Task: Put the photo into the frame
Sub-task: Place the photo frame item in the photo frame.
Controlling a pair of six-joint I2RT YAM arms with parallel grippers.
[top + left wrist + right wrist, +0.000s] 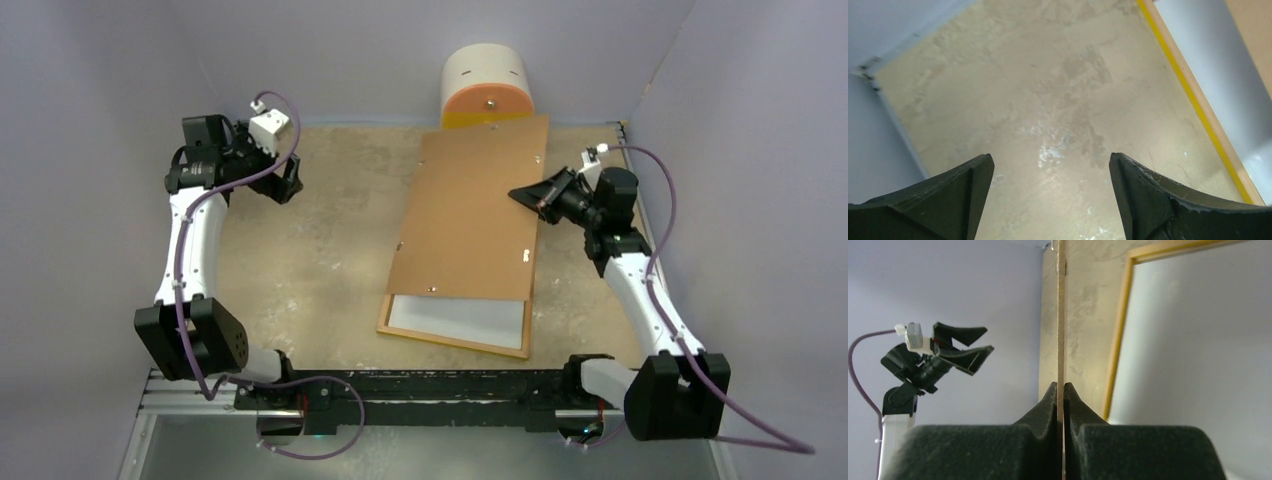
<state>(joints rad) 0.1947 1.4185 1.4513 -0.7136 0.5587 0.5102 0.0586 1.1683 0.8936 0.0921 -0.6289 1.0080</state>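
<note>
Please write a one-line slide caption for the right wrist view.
Right gripper shut on the edge of the backing board; frame under it, left gripper open behind.

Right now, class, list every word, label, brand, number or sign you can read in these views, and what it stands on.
None can be read. The brown board, the frame and the white-and-orange chest of drawers carry no lettering; the chest's small dark marks look like plain dashes, not text.

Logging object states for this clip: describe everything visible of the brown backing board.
The backing board is a thin, plain brown rectangular sheet, fibreboard by its look, with small pale tabs near its edges. The right gripper is shut on its right edge. It covers the far part of the frame; whether they touch is unclear.
</note>
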